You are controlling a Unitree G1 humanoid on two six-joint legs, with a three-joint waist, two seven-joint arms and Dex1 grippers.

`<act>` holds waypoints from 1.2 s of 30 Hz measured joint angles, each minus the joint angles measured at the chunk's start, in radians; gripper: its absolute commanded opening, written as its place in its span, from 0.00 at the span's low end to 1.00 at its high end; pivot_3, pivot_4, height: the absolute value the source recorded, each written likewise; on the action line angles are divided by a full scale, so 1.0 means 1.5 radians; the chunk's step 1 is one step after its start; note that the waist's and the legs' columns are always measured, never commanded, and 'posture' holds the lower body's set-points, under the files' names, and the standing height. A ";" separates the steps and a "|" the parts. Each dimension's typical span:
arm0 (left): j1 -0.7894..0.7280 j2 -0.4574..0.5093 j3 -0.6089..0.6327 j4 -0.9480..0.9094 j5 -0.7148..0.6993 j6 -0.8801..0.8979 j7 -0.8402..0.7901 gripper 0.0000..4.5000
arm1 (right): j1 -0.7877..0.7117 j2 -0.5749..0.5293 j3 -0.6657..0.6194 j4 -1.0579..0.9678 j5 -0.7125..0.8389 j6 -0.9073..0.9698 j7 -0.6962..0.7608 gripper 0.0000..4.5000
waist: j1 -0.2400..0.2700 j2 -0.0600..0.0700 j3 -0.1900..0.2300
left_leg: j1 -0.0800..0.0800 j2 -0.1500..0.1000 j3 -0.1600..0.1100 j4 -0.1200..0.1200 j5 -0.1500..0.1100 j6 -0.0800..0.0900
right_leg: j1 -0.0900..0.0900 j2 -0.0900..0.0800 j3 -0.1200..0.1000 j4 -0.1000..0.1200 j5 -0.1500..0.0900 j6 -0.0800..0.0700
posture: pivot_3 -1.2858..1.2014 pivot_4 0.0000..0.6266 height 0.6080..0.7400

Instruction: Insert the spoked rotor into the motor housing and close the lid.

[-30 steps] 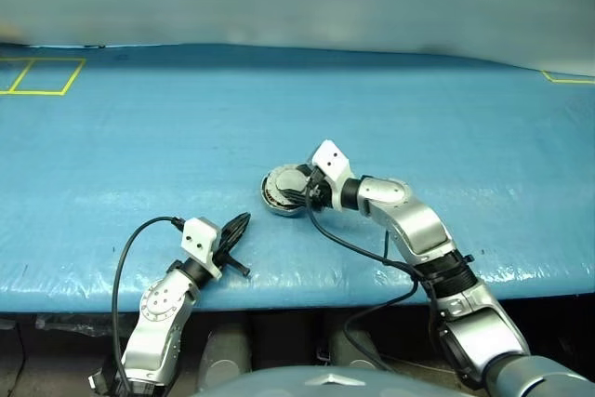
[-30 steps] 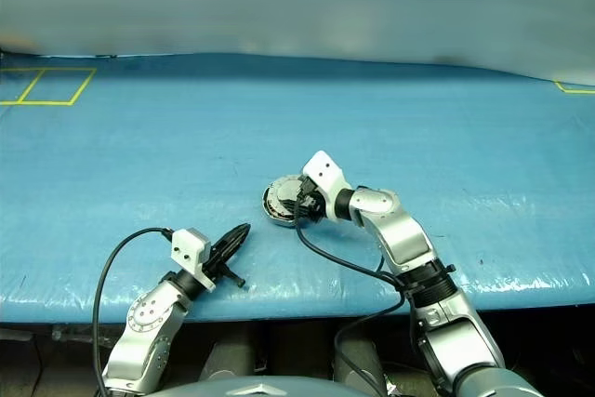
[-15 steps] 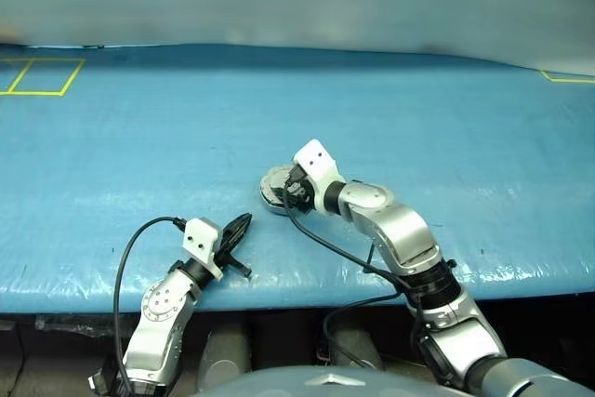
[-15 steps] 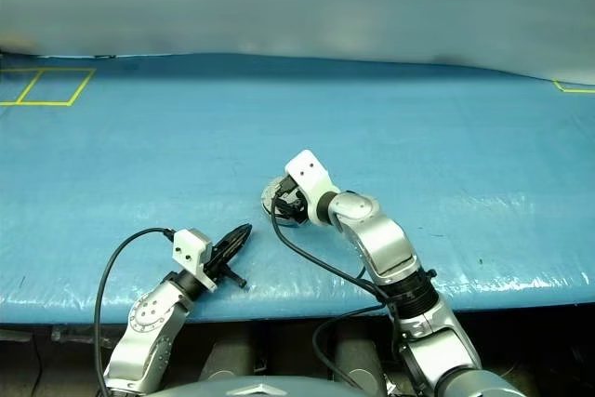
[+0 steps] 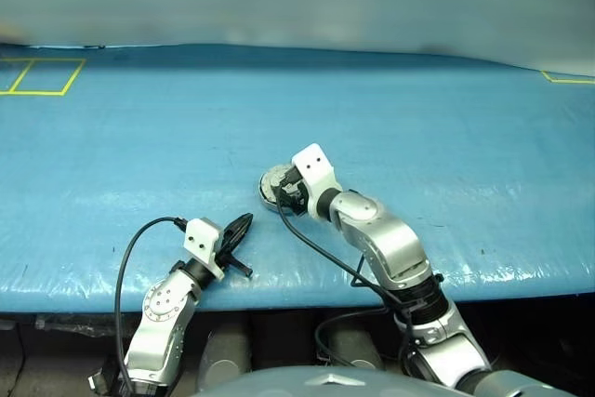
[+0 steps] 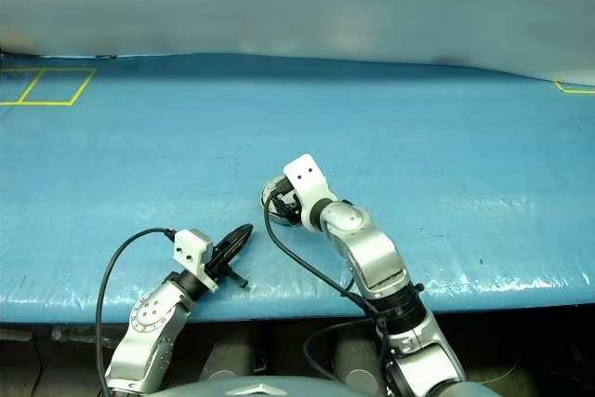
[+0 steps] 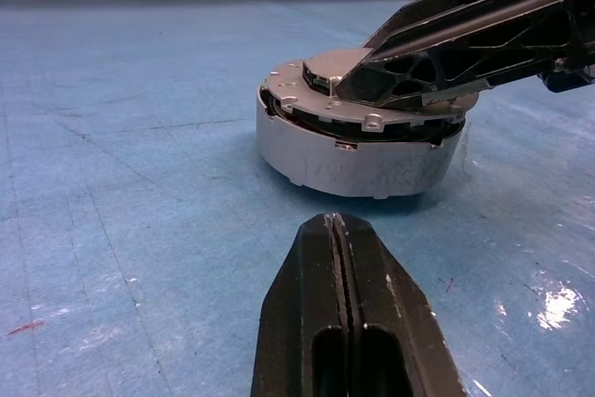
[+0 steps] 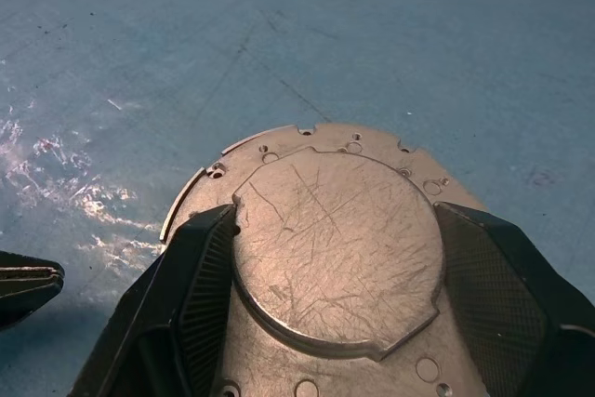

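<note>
The motor housing, a small grey round cup, stands on the blue table a little in from the front edge. Its lid lies down on top, plain face up, with a thin dark gap under the rim in the left wrist view. The spoked rotor is hidden under the lid. My right gripper tips down onto the lid, closed on it, with one finger on each side of the raised centre circle. My left gripper is shut and empty, level, a short way in front of the housing.
The table has a blue cover. Its front edge runs just behind my left gripper. Yellow tape squares mark the far left corner and a yellow line the far right. A black cable loops by my left wrist.
My right arm has swung to the left and its gripper has tipped down further over the lid. The left gripper has stayed in place.
</note>
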 measured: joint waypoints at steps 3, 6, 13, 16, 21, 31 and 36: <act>0.000 0.000 -0.001 0.000 0.000 0.000 0.000 0.00 | 0.001 0.019 0.000 0.000 -0.009 0.007 -0.026 0.67 | 0.000 0.000 0.000 | 0.000 0.000 0.000 0.000 0.000 0.000 | 0.000 0.000 0.000 0.000 0.000 0.000 | 0.52 0.24 1.00; 0.000 -0.001 -0.004 0.000 0.000 0.000 0.000 0.00 | 0.002 0.034 0.006 0.000 -0.022 0.016 -0.053 0.67 | -0.001 0.000 0.000 | 0.000 0.000 0.000 0.000 0.000 0.000 | 0.000 0.000 0.000 0.000 0.000 0.000 | 0.52 0.24 1.00; 0.000 -0.003 -0.006 0.000 0.000 0.000 0.000 0.00 | 0.002 0.057 0.014 -0.008 -0.036 0.045 -0.084 0.67 | -0.001 0.000 0.000 | 0.000 0.000 0.000 0.000 0.000 0.000 | 0.000 0.000 0.000 0.000 0.000 -0.001 | 0.52 0.24 1.00; 0.000 -0.003 -0.007 0.000 0.000 0.000 0.000 0.00 | 0.001 0.058 0.020 -0.010 -0.042 0.052 -0.087 0.67 | -0.001 0.000 0.000 | 0.000 0.000 0.000 0.000 0.000 0.000 | 0.000 0.000 0.000 0.000 0.000 -0.001 | 0.52 0.24 1.00; 0.004 -0.003 -0.010 0.000 0.000 0.000 0.000 0.00 | -0.006 0.058 0.024 -0.016 -0.048 0.065 -0.087 0.67 | -0.001 0.000 0.000 | 0.000 0.000 0.000 0.000 0.000 0.000 | 0.000 0.000 0.000 0.000 -0.001 -0.001 | 0.52 0.24 1.00; 0.003 -0.003 -0.010 0.000 0.000 0.000 0.000 0.00 | -0.025 0.095 0.010 -0.004 -0.050 0.107 -0.119 0.67 | -0.001 0.000 0.000 | 0.000 0.000 0.000 0.000 0.000 0.000 | 0.000 0.000 0.000 0.000 -0.001 -0.001 | 0.52 0.24 1.00; -0.002 -0.003 -0.010 0.000 0.000 0.000 0.000 0.00 | -0.026 0.125 -0.004 0.000 -0.055 0.120 -0.145 0.67 | -0.002 0.000 0.000 | 0.000 0.000 0.000 0.000 0.000 0.000 | 0.000 0.000 0.000 0.000 -0.001 -0.001 | 0.52 0.24 1.00</act>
